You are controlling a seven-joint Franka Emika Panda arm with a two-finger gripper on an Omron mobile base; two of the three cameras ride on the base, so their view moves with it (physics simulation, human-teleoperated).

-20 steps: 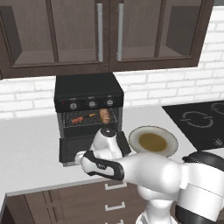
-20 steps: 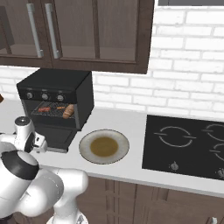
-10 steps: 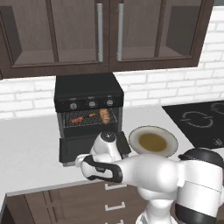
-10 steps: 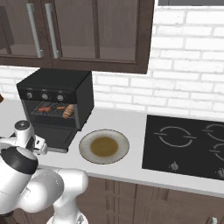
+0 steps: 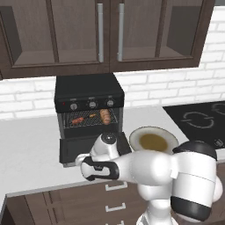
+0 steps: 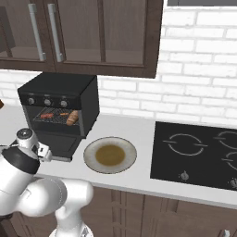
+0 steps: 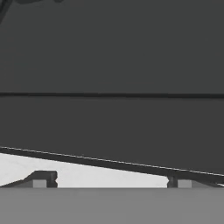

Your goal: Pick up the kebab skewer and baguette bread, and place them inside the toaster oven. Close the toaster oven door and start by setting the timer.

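Toaster oven is seen standing on the worktop against the white brick wall, under the dark cupboards. Its door is dropped open and lies flat in front of it. On the wire rack inside, the kebab skewer is laid to the left and the baguette bread to the right, slightly apart. A round plate with a brown middle is set on the worktop just right of the door, and a black hob is seen further right. The fingers are spread wide with nothing between them, held low just in front of the door's dark edge.
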